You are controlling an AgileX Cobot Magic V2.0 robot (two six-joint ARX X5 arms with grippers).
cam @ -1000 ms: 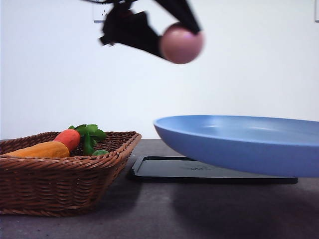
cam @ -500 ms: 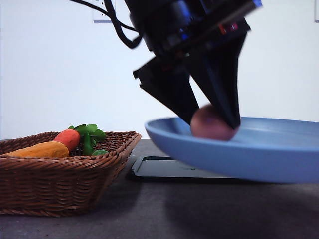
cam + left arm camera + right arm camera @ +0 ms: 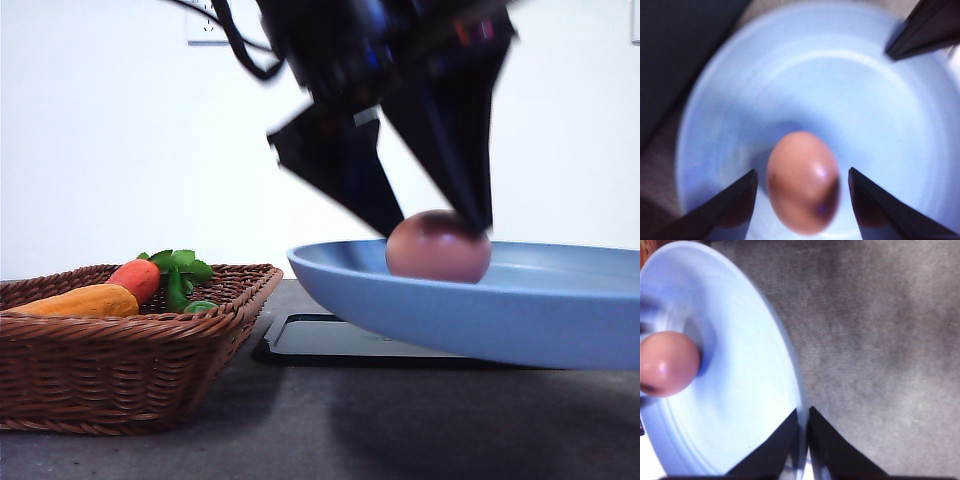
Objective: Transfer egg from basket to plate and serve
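The pinkish-brown egg [image 3: 438, 247] lies on the light blue plate [image 3: 520, 310], which hangs tilted above the table. My left gripper [image 3: 438, 228] stands over the egg, open. In the left wrist view the egg [image 3: 802, 182] rests on the plate [image 3: 840, 85] between the fingers of the left gripper [image 3: 802, 172], with a gap on each side. My right gripper [image 3: 803, 410] is shut on the rim of the plate [image 3: 740, 365], and the egg [image 3: 667, 363] sits far from that rim. The wicker basket [image 3: 120, 360] stands at the left.
In the basket lie an orange elongated vegetable [image 3: 80, 300] and a carrot [image 3: 135, 278] with green leaves. A flat black tray [image 3: 340, 340] lies on the dark table under the plate, just right of the basket.
The left gripper came down from high above with the egg, set it on the plate and spread its fingers off it. The plate shifted slightly left.
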